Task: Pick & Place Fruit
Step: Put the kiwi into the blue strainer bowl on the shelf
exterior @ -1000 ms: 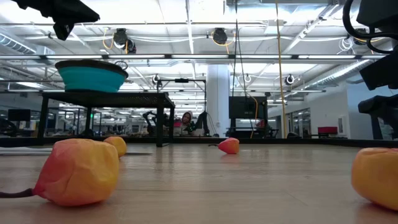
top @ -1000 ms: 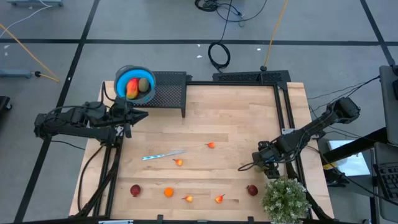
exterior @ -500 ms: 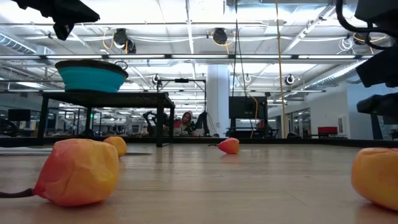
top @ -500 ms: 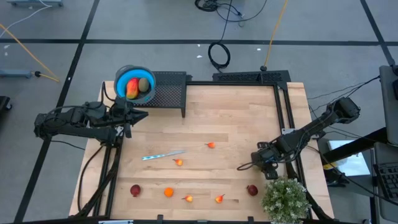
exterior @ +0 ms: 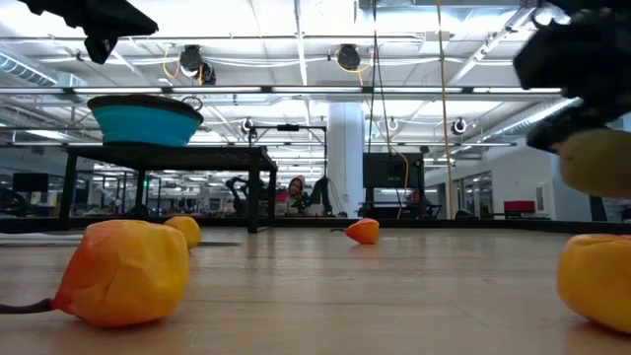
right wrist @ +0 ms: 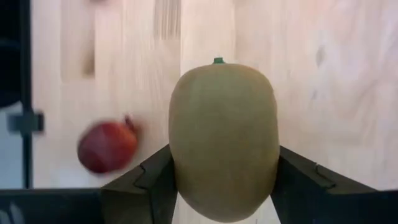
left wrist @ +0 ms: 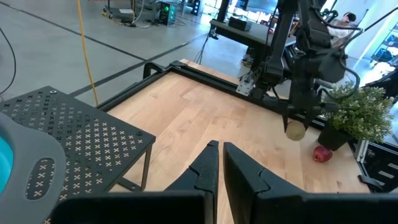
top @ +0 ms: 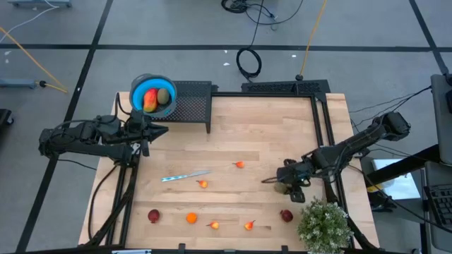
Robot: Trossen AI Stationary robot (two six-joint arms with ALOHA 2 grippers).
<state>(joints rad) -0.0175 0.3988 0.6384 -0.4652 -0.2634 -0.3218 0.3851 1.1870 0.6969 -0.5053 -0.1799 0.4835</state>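
The right gripper, at the lower right of the high view, pinches a brown kiwi clear of the surface, presumably for the blue bowl at upper left, where the left gripper waits pressed together.

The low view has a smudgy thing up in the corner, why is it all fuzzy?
Low view: that is the right gripper holding a kiwi, smeared as if moving; the orange fruit close to the lens is soft too. Right wrist view: the same kiwi looks sharp, the red fruit behind it blurry.
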